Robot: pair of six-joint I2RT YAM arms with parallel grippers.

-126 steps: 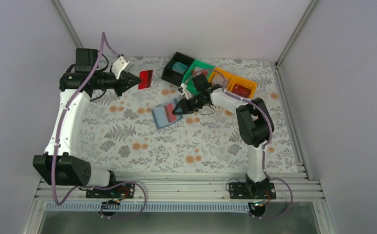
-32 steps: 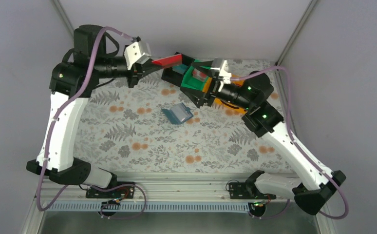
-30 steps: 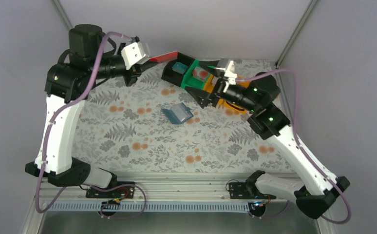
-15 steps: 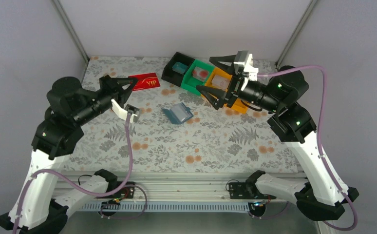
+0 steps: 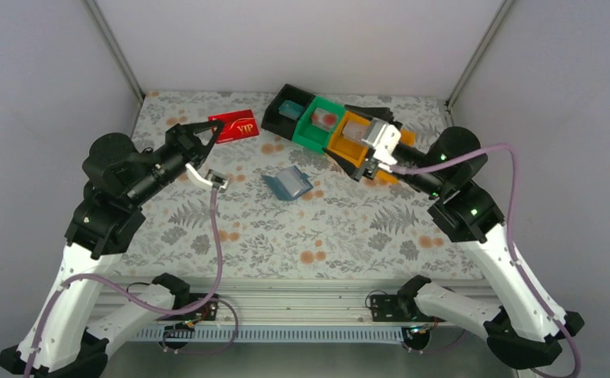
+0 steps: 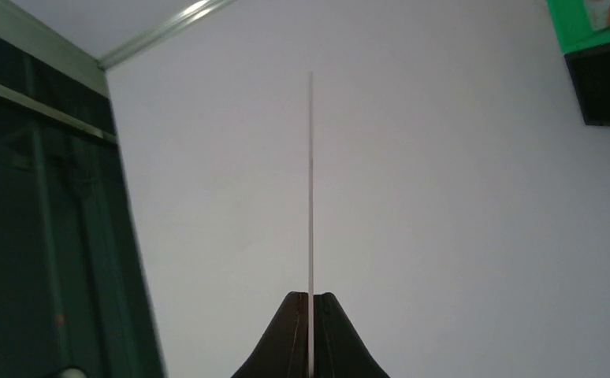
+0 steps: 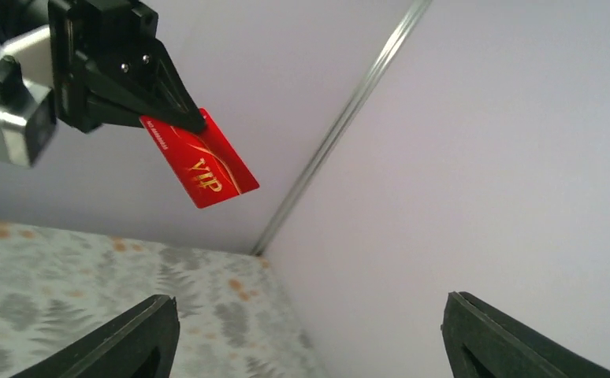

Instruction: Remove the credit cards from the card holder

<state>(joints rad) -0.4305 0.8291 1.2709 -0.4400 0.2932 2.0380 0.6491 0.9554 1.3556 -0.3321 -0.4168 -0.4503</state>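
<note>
1. The card holder (image 5: 288, 183) lies folded on the tabletop (image 5: 325, 228), between the two hands. No card shows at its edge, and I cannot tell whether one is inside.
2. The red VIP card (image 5: 236, 127) is in the air, on the far-left side of the card holder. Its long axis runs roughly left to right, and its free short end points toward the black bin (image 5: 274, 118).
3. The left hand (image 5: 210, 134) is closed on the other short end of this card. In the left wrist view the card shows edge-on, as a thin line between the pressed fingers (image 6: 298, 315).
4. The right hand (image 5: 357, 142) is on the far-right side of the card holder, above the orange bin (image 5: 341, 150). Its fingers stand wide apart and hold nothing. In its own view it faces the red card, well apart from it.
5. In my judgement, the coming move depends on this: the card must travel rightward, past the far side of the card holder. There it reaches the bins or the open hand, and the right hand is the nearer one to the bins.
6. Count:
   - One card holder.
   - Three bins in a row: black, green bin (image 5: 306, 134), orange.
   - Four cards visible: the red one, a teal card (image 5: 290, 108) in the black bin, a pale card (image 5: 323, 118) in the green bin, and a pale card in the orange bin.
   - The right hand partly hides what is in the orange bin.
</note>
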